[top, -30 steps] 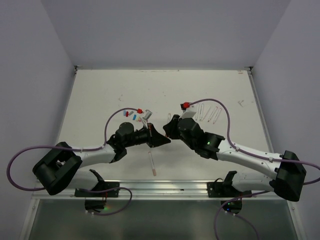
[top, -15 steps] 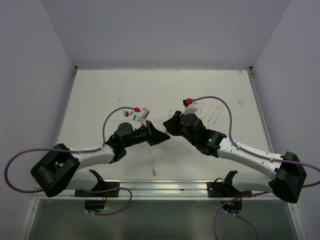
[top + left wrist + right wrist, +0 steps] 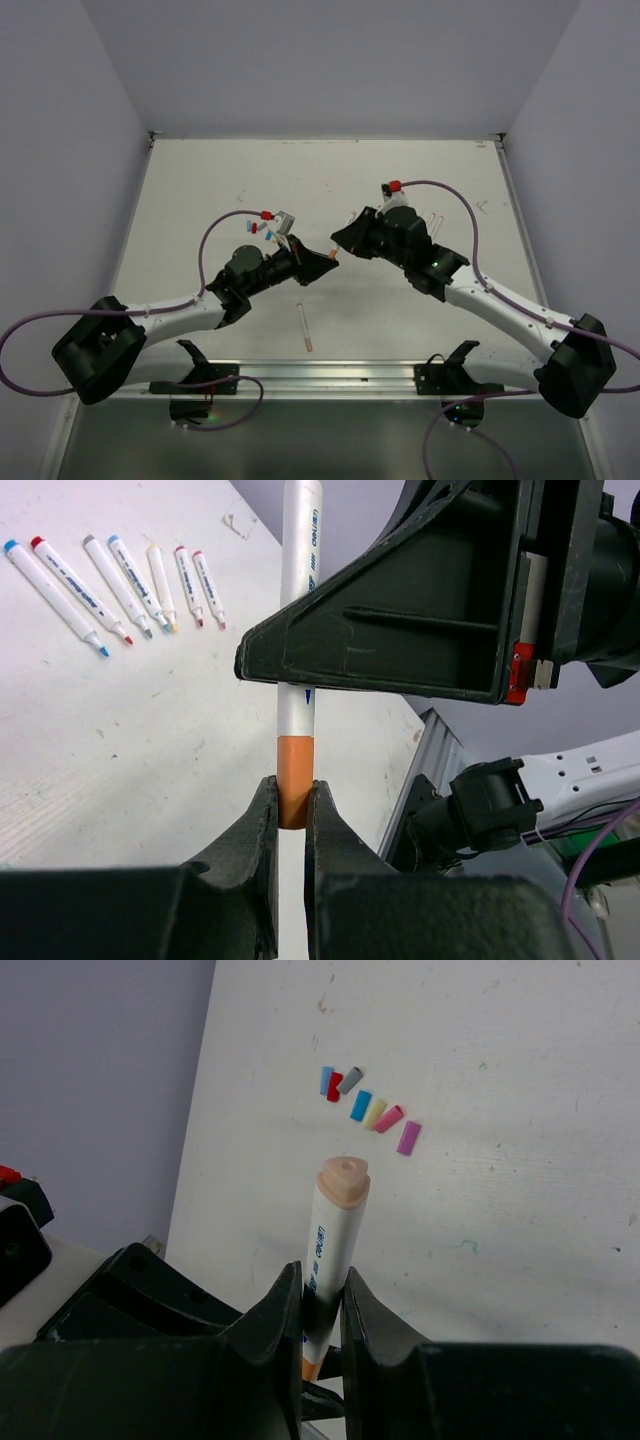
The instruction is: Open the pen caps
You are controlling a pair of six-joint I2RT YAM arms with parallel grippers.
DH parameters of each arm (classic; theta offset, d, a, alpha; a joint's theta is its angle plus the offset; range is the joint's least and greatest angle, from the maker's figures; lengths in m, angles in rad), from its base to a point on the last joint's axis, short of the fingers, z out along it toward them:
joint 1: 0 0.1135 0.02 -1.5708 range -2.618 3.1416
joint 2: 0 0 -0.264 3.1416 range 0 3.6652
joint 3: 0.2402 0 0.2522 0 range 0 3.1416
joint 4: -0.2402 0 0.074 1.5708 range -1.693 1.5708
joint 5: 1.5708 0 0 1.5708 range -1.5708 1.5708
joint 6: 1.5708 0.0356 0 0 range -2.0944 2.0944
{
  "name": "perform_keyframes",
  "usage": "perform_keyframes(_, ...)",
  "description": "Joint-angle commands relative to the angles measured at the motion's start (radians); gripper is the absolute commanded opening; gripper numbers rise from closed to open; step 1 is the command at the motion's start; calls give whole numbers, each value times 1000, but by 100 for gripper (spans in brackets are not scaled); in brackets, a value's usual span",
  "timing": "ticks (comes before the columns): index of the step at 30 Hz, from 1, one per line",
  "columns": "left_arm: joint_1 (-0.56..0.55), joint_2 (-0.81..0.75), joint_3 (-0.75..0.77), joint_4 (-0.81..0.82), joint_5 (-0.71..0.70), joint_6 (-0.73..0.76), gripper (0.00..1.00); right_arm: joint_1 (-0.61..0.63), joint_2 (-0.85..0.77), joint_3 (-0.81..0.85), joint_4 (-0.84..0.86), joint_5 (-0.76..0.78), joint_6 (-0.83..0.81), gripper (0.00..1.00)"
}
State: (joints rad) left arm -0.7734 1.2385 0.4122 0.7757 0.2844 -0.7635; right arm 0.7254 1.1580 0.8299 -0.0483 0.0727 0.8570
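Two hands on one pen (image 3: 335,1220) | your left hand (image 3: 293,798) pinches its orange cap (image 3: 294,760) | right hand (image 3: 320,1285) clamped round the white barrel (image 3: 300,540) | overhead, they hide most of it from you.

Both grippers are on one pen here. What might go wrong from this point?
The left gripper pinches only part of the orange cap, so it may slip off under a pull. The right gripper clamps the pen on its white barrel; the pen might slide through rather than the cap coming free.
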Motion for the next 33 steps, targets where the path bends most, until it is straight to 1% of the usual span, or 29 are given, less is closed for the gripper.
perform_keyframes(1, -3, -50, -64, -239, 75, 59, 0, -231, -44, 69, -27, 423, -147, 0)
perform_keyframes(6, -4, -74, -75, -245, 85, 58, 0, -271, -40, 81, -22, 401, -153, 0)
perform_keyframes(13, -21, -139, -90, -335, 67, 76, 0, -325, 17, 115, 2, 366, -142, 0)
perform_keyframes(15, -21, -146, -93, -345, 61, 87, 0, -339, 28, 124, 11, 329, -141, 0)
perform_keyframes(19, -21, -137, -84, -357, 64, 102, 0, -339, 6, 115, 8, 306, -150, 0)
perform_keyframes(22, -21, -117, -44, -378, 61, 150, 0, -339, -32, 94, -19, 251, -164, 0)
perform_keyframes(24, -21, -96, -10, -372, 62, 183, 22, -339, -58, 57, -27, 181, -170, 0)
perform_keyframes(25, -21, -90, -6, -351, 65, 190, 30, -339, -67, 46, -33, 153, -164, 0)
perform_keyframes(26, -21, -86, -6, -333, 68, 193, 42, -339, -89, 26, -36, 121, -158, 0)
perform_keyframes(27, -21, -86, -6, -316, 58, 202, 46, -339, -93, 20, -41, 87, -154, 0)
perform_keyframes(28, -21, -86, -4, -288, 50, 207, 51, -337, -96, 17, -56, 17, -159, 0)
perform_keyframes(29, -21, -86, -3, -273, 45, 214, 57, -337, -99, 12, -70, -26, -158, 0)
perform_keyframes(32, -21, -79, 28, -243, 42, 246, 68, -337, -100, -1, -108, -160, -168, 0)
perform_keyframes(33, -21, -65, 40, -251, 45, 254, 69, -337, -92, -2, -117, -198, -174, 0)
